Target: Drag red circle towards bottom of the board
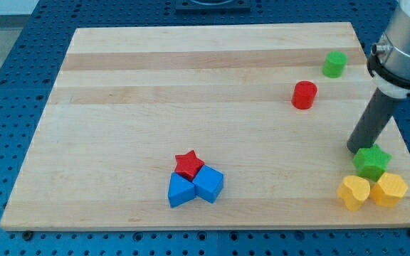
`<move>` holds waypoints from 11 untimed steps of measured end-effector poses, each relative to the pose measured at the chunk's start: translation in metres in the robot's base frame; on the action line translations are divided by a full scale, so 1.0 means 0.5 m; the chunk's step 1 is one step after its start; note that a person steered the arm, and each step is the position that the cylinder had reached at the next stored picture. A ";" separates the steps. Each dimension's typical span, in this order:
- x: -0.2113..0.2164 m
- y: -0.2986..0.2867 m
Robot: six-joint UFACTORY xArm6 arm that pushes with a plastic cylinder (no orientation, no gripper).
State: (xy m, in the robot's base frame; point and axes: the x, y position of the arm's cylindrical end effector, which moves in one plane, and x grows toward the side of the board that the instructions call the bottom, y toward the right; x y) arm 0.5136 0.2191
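Red circle (305,94) sits untouched; our bare tip (355,149), holding nothing, must first get above it.

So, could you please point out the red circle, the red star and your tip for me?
red circle (305,94): camera view, on its front side wall.
red star (188,163): camera view, centre of its top face.
my tip (354,149): camera view, the rod's very end, just above-left of the green star (371,161).

my tip (355,148) sits way over at the view's right, rod leaning up and to the right into the grey arm housing (403,39) at the top-right corner, low end down on the desk (191,92).
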 end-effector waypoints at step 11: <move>-0.216 -0.188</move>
